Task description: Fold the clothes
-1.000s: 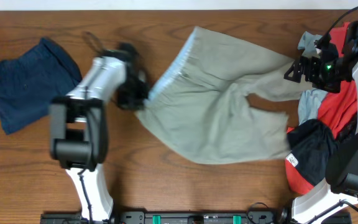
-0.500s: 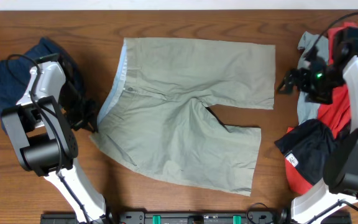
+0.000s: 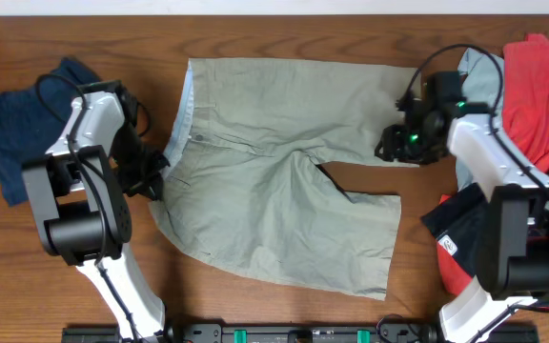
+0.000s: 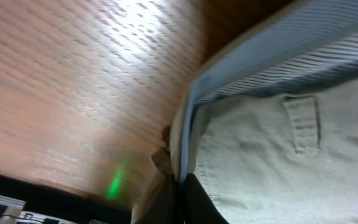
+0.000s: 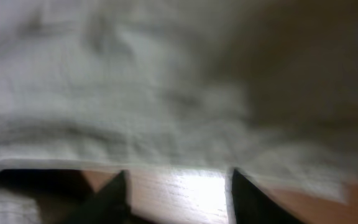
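Overhead view: the khaki shorts [image 3: 274, 181] lie spread out flat in the middle of the bench [image 3: 8, 248], waistband to the left with its pale blue lining showing along the edge, both legs running to the right. The upper leg lies straight; the lower leg angles down toward the near edge, with a wedge of bare wood between the two.

The left fingers [image 3: 151, 179] sit at the lower-left corner of the waistband. On the left wrist view they are pressed together on the waistband edge — striped blue lining and a belt loop [image 4: 303, 124] lie just beyond them.

The right fingers [image 3: 394, 148] are at the hem of the upper leg. The right wrist view, though blurred, shows both tips spread with only bare wood between them; the hem lies just beyond, not gripped.

Other items noted: navy shorts [image 3: 17, 129] at the far left, apart from the khaki pair. At the right edge — a light-blue garment [image 3: 479, 76], a red garment [image 3: 541, 90] and a black garment [image 3: 465, 224], bunched together.
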Controlling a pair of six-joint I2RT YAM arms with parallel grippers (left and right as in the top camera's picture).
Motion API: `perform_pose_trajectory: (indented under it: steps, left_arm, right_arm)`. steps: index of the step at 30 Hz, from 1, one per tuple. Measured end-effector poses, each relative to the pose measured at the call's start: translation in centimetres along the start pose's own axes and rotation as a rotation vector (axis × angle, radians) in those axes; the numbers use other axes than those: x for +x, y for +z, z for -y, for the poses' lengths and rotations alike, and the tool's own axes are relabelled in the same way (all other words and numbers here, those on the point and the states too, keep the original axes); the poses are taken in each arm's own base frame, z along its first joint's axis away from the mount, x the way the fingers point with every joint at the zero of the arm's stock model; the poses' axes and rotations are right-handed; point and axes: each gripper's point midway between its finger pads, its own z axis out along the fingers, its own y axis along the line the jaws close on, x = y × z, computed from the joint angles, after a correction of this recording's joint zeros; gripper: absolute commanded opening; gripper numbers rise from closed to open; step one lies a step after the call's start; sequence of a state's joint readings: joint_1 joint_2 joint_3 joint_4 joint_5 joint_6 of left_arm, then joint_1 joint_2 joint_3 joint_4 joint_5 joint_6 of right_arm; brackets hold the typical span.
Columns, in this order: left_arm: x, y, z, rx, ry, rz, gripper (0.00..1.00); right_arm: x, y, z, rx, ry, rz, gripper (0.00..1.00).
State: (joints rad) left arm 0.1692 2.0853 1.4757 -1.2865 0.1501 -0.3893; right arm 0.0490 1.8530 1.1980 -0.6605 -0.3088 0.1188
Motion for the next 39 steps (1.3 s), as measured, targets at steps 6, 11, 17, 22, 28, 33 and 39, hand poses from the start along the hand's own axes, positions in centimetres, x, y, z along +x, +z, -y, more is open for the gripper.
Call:
perform_pose_trajectory:
  steps: [6, 11, 17, 22, 28, 33, 39]
  left_arm:
    - [0.0, 0.0, 0.3, -0.002, 0.008, 0.005, 0.06]
    - [0.0, 0.0, 0.3, -0.001, 0.009, 0.006, 0.06]
    - [-0.1, 0.0, 0.3, 0.001, 0.009, 0.010, 0.06]
    - [-0.3, 0.0, 0.5, 0.010, 0.010, 0.017, 0.06]
    - [-1.3, 0.0, 2.8, 0.090, 0.039, 0.067, 0.06]
    - [-2.3, -0.2, 5.7, 0.169, 0.088, 0.126, 0.06]
    - [-1.9, -0.2, 6.3, 0.180, 0.100, 0.118, 0.06]
  right_arm:
    - [0.7, 2.3, -1.8, -0.021, -0.036, 0.037, 0.38]
    - [1.5, 3.2, -2.0, -0.002, -0.025, 0.037, 0.28]
    - [0.2, 4.1, -1.4, 0.013, -0.009, 0.090, 0.34]
    - [-3.3, 5.1, -1.4, -0.008, -0.022, 0.197, 0.32]
    - [-7.7, 5.0, 1.0, 0.000, 0.033, 0.304, 0.38]
    - [-9.9, 3.6, 4.9, 0.055, 0.125, 0.307, 0.55]
    - [-7.3, 0.1, 6.6, 0.088, 0.218, 0.059, 0.79]
